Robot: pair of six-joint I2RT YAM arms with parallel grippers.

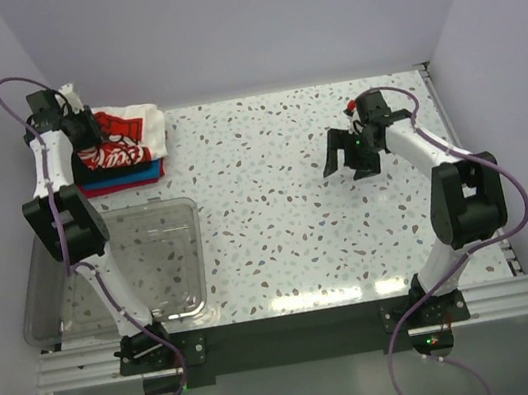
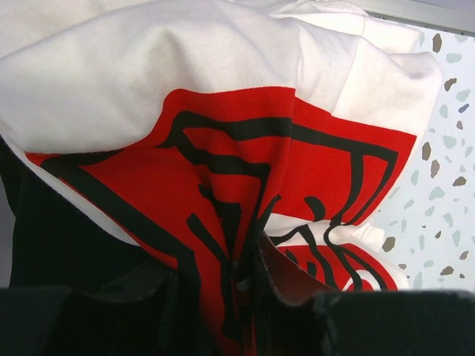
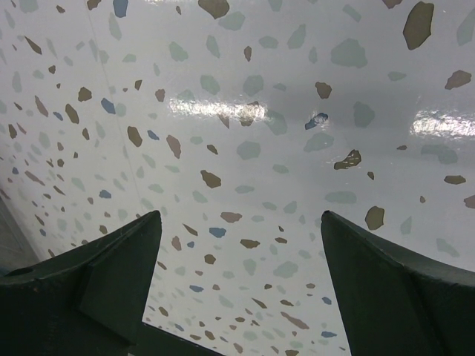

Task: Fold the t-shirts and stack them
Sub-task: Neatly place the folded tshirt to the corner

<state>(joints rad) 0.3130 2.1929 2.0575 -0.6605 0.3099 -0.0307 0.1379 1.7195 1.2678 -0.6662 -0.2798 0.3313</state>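
Note:
A white t-shirt (image 1: pixel 131 130) with a red and black graphic lies on a stack of folded black (image 1: pixel 89 172), blue (image 1: pixel 143 172) and red (image 1: pixel 115 186) tees at the table's far left. My left gripper (image 1: pixel 85 126) is over the stack's left part, shut on a fold of the white t-shirt (image 2: pixel 223 148); the cloth is pinched between the jaws in the left wrist view (image 2: pixel 249 274). My right gripper (image 1: pixel 348 155) hangs open and empty over bare table at the right, far from the shirts.
A clear plastic tub (image 1: pixel 115 273) stands at the near left, just in front of the stack. The speckled tabletop (image 1: pixel 287 214) stretches between the arms. White walls close the back and both sides.

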